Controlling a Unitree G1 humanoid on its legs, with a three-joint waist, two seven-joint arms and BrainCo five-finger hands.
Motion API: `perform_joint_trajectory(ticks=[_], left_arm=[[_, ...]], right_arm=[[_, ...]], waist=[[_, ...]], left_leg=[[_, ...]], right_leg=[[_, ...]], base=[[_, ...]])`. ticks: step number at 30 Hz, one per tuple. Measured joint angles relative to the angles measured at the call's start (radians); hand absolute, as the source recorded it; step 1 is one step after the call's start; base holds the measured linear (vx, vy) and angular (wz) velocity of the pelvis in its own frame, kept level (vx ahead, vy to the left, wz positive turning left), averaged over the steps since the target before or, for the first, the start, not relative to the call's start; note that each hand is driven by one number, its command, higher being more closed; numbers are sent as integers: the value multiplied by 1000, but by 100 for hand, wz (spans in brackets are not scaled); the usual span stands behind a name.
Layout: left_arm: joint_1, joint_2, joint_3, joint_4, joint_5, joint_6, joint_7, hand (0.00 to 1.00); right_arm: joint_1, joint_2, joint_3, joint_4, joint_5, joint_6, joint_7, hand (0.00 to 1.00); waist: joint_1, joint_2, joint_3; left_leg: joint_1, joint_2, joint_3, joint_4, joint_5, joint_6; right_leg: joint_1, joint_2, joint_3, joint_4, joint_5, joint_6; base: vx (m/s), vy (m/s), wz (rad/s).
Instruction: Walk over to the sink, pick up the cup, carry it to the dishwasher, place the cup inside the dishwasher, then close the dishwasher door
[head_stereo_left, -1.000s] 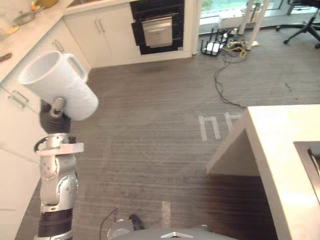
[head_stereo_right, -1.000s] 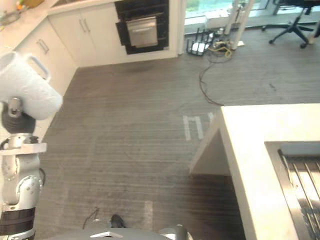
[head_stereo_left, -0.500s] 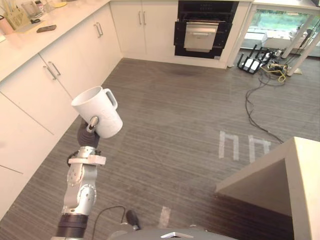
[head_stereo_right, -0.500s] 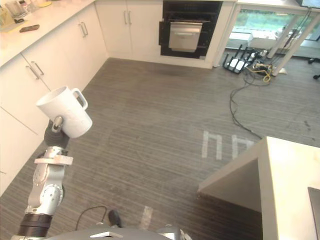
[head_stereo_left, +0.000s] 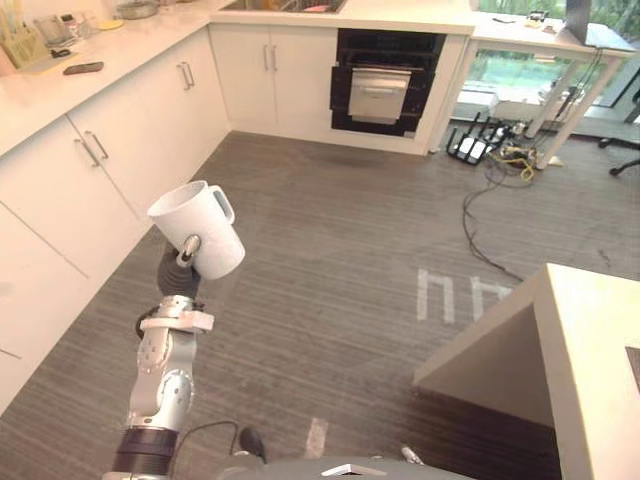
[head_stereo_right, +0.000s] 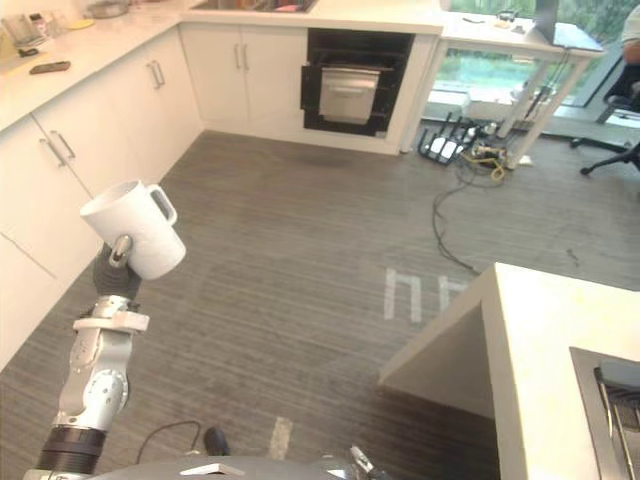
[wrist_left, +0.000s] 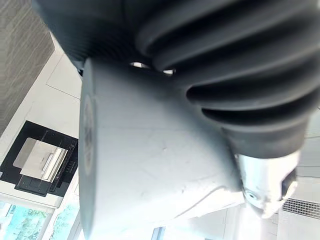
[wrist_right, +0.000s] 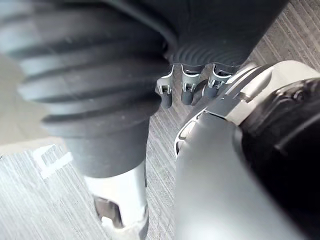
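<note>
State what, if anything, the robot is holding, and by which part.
The left robot hand holds the white cup by its lower body near the base, thumb against the side; the handle is free.

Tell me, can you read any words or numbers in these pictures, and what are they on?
No words or numbers can be read here.
cup, held in the left hand: plain white on the side that shows, no print.
pale floor marks: strokes of tape, not clear letters.
dark appliance in the far cabinets: any label is too small to read.
things on the counter: too small to read.
</note>
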Motion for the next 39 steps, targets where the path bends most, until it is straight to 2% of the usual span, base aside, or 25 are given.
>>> perform_joint_trajectory(ticks=[4, 5, 10, 13, 15, 17, 19, 22, 23, 24, 25, 26, 27, 28, 29, 30, 31, 32, 33, 35, 36, 37, 39], left_arm=[[1, 1, 7, 21, 0, -1, 0, 100], [4, 1, 38, 21, -9, -2, 0, 100], [4, 1, 46, 21, -9, -2, -1, 100], [4, 2, 81, 21, -9, -2, -1, 100], [4, 1, 103, 5, -10, -2, 0, 100], [4, -17, 127, -40, -9, -2, -1, 100], [5, -26, 126, -63, -8, -3, -3, 100], [25, -69, 124, -127, 2, -3, -29, 100], [26, -76, 125, -138, 3, -3, -37, 100], [28, -78, 125, -151, 3, -2, -42, 100], [41, -86, 123, -190, 4, -2, -48, 100], [39, -102, 122, -214, 4, -14, -52, 100], [39, -111, 121, -214, 5, -15, -51, 100], [42, -119, 116, -215, 19, -13, -41, 100], [44, -114, 115, -217, 22, -14, -24, 100], [44, -110, 116, -217, 22, -17, -20, 100], [44, -114, 129, -217, 22, -28, -7, 100], [45, -113, 134, -215, 22, -35, 2, 100], [46, -110, 129, -206, 22, -47, 13, 100], [41, -101, 90, -189, 23, -44, 17, 100], [27, -86, 50, -188, 24, -34, 15, 100], [14, -80, 29, -188, 27, -26, 13, 100], [-23, -59, -8, -185, 40, 10, -6, 100]], right_arm=[[11, -4, 29, 1, 4, 0, 32, 0], [8, -23, 68, 37, -31, 0, 97, 0], [10, -25, 67, 38, -31, 0, 97, 0], [12, -30, 66, 38, -30, -1, 109, 0], [10, -31, 54, 41, -30, -2, 118, 0], [11, -36, 4, 46, -32, -3, 130, 0], [14, -39, -19, 51, -32, -6, 131, 0], [18, -42, -73, 78, -32, -24, 99, 0], [19, -40, -94, 77, -33, -27, 85, 0], [16, -34, -97, 75, -33, -30, 79, 0], [15, -36, -107, 65, -42, -43, 56, 0], [21, -40, -126, 40, -57, -56, 43, 0], [19, -41, -129, 28, -64, -65, 38, 0], [11, -45, -129, 13, -72, -72, 21, 0], [15, -40, -127, 5, -72, -75, 20, 0], [12, -33, -127, 3, -73, -81, 20, 0], [0, -15, -126, -1, -74, -95, 21, 0], [-7, -7, -124, -2, -82, -99, 21, 0], [-18, 2, -103, -2, -103, -106, 21, 0], [-18, 7, -88, -5, -107, -107, 19, 0], [-15, 10, -88, -5, -104, -98, 16, 0], [-9, 12, -89, -5, -100, -90, 13, 0], [15, 25, -89, -1, -91, -68, -2, 0]], waist=[[0, -13, -9], [-22, -42, -40], [-22, -39, -38], [-22, -35, -29], [-18, -34, -18], [-15, -12, 10], [-14, -1, 23], [6, 11, 39], [11, 8, 39], [13, 3, 40], [14, -8, 39], [9, -9, 46], [6, -7, 48], [3, -7, 49], [1, -2, 50], [1, 22, 52], [2, 16, 59], [6, 15, 67], [12, 13, 77], [-6, 15, 79], [-20, 16, 80], [-21, 16, 85], [-19, 12, 104]], left_leg=[[9, -4, 0, 0, -12, -8], [63, 6, 25, 0, -38, -27], [62, 6, 26, 1, -38, -27], [60, 6, 26, 11, -40, -22], [23, 24, 24, 96, -72, -6], [-36, 58, 0, 227, -133, -1], [-45, 60, -5, 249, -144, 0], [-89, 46, -44, 330, -193, 8], [-107, 32, -48, 367, -215, 29], [-118, 23, -47, 393, -229, 40], [-120, -9, -33, 438, -273, 46], [-117, -44, -54, 458, -327, 69], [-113, -54, -64, 465, -339, 73], [-86, -74, -89, 447, -352, 88], [-33, -84, -109, 389, -355, 91], [-9, -83, -115, 358, -356, 92], [27, -82, -141, 319, -355, 101], [45, -81, -151, 302, -353, 104], [78, -83, -195, 273, -343, 116], [101, -83, -233, 246, -343, 101], [107, -92, -266, 237, -349, 98], [115, -98, -280, 233, -352, 96], [182, -123, -305, 214, -377, 90]], right_leg=[[0, 1, 25, -15, 14, -8], [38, 15, 62, -24, 27, -34], [39, 15, 62, -30, 30, -31], [49, 15, 62, -50, 43, -10], [48, 14, 63, -49, 51, 4], [57, 19, 44, -39, 47, 17], [57, 16, 39, -19, 33, 35], [28, -30, 5, 108, -111, 55], [22, -61, -18, 153, -147, 74], [22, -81, -24, 170, -156, 79], [39, -116, -56, 188, -135, 87], [-9, -169, -55, 376, -107, 75], [-70, -201, -32, 508, -83, 33], [-181, -241, 32, 714, 55, -103], [-235, -236, 105, 800, 265, -93], [-260, -227, 129, 850, 292, -84], [-319, -210, 139, 955, 204, -98], [-347, -195, 137, 988, 157, -99], [-409, -129, 123, 977, 70, -90], [-448, -31, 123, 768, 9, -38], [-455, 21, 124, 560, 9, -21], [-458, 40, 125, 451, 23, -10], [-449, 85, 100, 65, 167, 15]], base=[[16, -4, -15], [9, -6, -5], [0, 0, 0], [0, 0, 0], [-15, -14, 1], [-63, -43, 18], [-102, -32, 27], [-70, -8, 44], [-17, 45, 52], [36, 141, 55], [147, 195, 54], [169, 221, 56], [164, 234, 61], [201, 285, 61], [177, 239, 58], [253, 224, 48], [160, 129, 28], [294, 224, 21], [278, 177, 13], [342, 114, 48], [318, 24, 74], [369, -11, 76], [443, -44, 53]])
